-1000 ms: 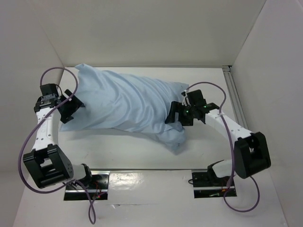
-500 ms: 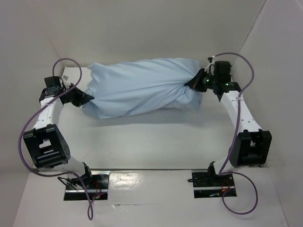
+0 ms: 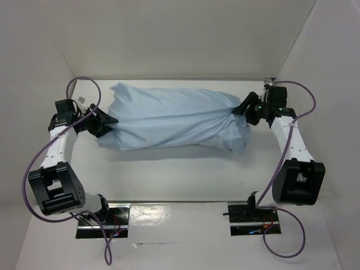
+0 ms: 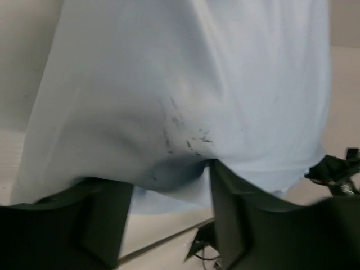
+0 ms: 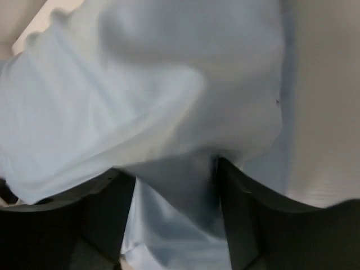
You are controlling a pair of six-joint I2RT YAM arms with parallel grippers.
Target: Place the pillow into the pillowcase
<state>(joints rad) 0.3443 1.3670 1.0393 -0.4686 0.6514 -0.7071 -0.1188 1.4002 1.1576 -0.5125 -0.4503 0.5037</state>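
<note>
The light blue pillowcase (image 3: 174,115) lies plump and wrinkled across the back of the table, long side left to right. The pillow is hidden; only blue fabric shows. My left gripper (image 3: 108,124) is at the case's left end, jaws apart, and in the left wrist view the speckled fabric (image 4: 185,101) drapes over the left gripper (image 4: 169,188). My right gripper (image 3: 242,108) is at the bunched right end. In the right wrist view the cloth (image 5: 169,90) sags between the parted fingers of the right gripper (image 5: 175,180).
White walls close in the table on the left, back and right. A metal rail (image 3: 277,107) runs along the right wall. Two shiny base plates (image 3: 104,216) (image 3: 250,218) sit at the near edge, with purple cables looping from each arm.
Half a second ago both grippers were pinched shut on the case's ends, holding it stretched. Now both jaws have parted and the case has settled slightly lower and nearer.
</note>
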